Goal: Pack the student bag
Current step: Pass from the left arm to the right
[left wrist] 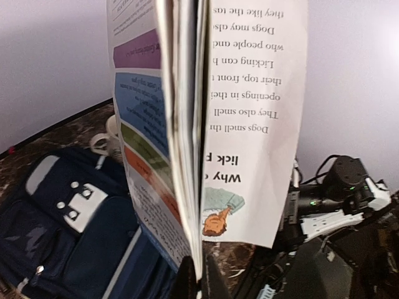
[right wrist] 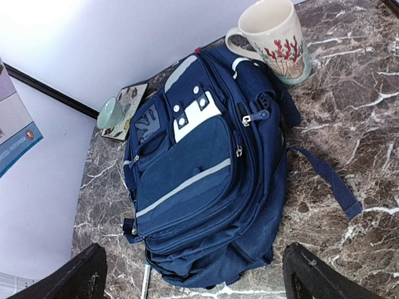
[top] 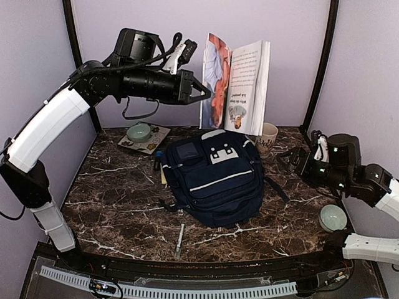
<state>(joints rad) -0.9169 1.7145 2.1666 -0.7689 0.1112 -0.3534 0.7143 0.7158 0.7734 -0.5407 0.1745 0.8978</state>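
The bag (top: 215, 180) lies flat mid-table, pockets up. Above its far end my left gripper (top: 206, 93) is clamped on the open book (top: 235, 87). My right gripper (top: 288, 157) hangs spread apart beside the bag, near the mug (top: 267, 138).

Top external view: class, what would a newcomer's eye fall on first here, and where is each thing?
First comes the open picture book, held high above the back of the table by the left gripper. Next is the navy student bag, lying flat mid-table, with a mug by its far right corner.
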